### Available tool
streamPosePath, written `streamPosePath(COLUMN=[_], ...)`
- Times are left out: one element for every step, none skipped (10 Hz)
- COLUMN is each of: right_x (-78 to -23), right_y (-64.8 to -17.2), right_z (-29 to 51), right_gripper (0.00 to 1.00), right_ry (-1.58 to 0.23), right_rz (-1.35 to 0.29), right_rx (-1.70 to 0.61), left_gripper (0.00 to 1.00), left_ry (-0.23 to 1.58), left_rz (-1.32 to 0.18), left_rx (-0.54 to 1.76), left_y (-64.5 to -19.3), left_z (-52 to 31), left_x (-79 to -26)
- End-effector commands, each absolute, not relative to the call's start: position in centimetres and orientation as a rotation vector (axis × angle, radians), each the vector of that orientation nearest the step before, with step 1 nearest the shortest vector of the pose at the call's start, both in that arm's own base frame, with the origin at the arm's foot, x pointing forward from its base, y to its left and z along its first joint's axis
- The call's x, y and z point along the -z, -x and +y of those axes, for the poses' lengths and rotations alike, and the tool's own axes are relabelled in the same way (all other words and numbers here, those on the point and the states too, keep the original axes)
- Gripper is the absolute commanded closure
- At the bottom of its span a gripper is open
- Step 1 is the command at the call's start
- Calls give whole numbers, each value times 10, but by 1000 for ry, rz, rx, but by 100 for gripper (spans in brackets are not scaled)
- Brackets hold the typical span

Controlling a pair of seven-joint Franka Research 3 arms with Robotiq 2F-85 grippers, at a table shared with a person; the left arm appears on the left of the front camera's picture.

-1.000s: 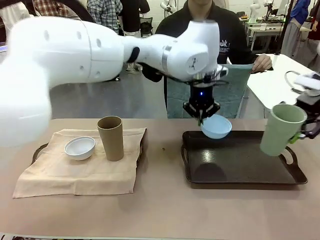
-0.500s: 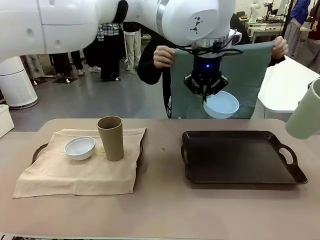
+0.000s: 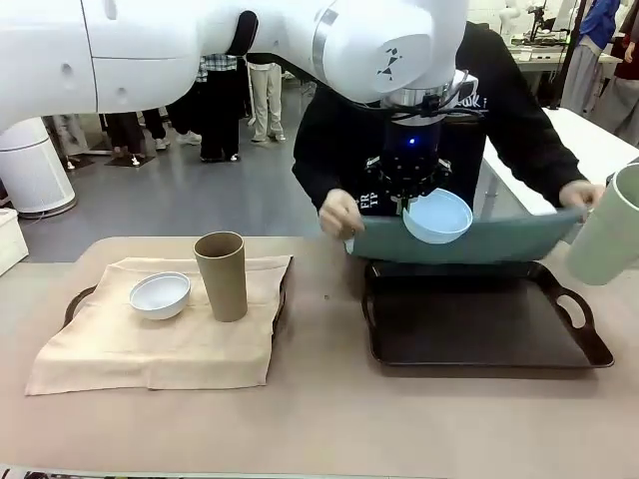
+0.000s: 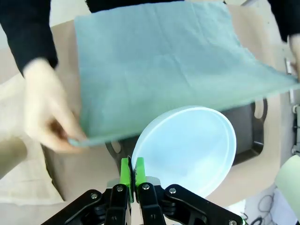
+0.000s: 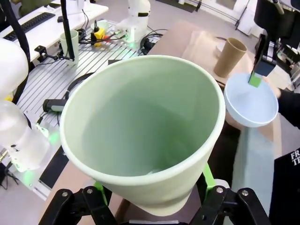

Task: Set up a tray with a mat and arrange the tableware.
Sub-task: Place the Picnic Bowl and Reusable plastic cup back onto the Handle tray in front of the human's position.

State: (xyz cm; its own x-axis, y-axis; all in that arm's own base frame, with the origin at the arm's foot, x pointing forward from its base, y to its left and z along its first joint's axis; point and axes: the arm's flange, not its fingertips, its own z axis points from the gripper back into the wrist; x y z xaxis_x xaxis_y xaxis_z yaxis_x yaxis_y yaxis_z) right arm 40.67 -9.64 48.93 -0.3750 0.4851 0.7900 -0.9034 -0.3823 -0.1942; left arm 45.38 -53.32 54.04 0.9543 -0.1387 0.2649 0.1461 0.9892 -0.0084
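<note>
Your left fingers (image 4: 132, 169) pinch the smooth light blue bowl (image 3: 436, 216) by its rim, above the glossy black tray (image 3: 479, 321). Right fingers (image 5: 152, 185) clasp the pale green cup (image 5: 143, 126) at 3 o'clock. The person's woven teal mat (image 3: 469, 241) is being lowered over the tray.

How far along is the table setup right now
Done: the left tray has its beige mat, white bowl and brown cup. In hand: the person lowers a teal mat over the dark tray; the left gripper holds the blue bowl, the right gripper the green cup. Left: placing both.
</note>
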Motion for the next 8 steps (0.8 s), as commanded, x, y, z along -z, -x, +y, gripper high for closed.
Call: streamPosePath(right_x=[-494, -494, -494, -494, -494, -494, -494, -494], right_y=[-408, -408, -408, -408, -408, -408, -408, -408], right_z=[-98, -98, -98, -98, -98, -98, -98, -98], right_gripper=[100, 100, 100, 100, 100, 100, 100, 100], right_ry=[-791, -791, -791, -791, -791, -791, -791, -791], right_rz=[-779, -779, -779, -779, -779, -779, -779, -779], right_rx=[-1897, -1897, -1897, -1897, -1897, -1897, -1897, -1897], left_gripper=[100, 100, 100, 100, 100, 100, 100, 100], left_ry=[45, 45, 45, 45, 45, 45, 45, 45], left_rz=[-264, -264, -264, -264, -264, -264, -264, -264], left_rx=[159, 159, 159, 159, 159, 159, 159, 159], left_y=[-457, -457, -457, -457, -457, -457, -457, -457], left_z=[-535, -535, -535, -535, -535, -535, -535, -535], left_x=[-549, -549, -549, -549, -549, -549, -549, -549])
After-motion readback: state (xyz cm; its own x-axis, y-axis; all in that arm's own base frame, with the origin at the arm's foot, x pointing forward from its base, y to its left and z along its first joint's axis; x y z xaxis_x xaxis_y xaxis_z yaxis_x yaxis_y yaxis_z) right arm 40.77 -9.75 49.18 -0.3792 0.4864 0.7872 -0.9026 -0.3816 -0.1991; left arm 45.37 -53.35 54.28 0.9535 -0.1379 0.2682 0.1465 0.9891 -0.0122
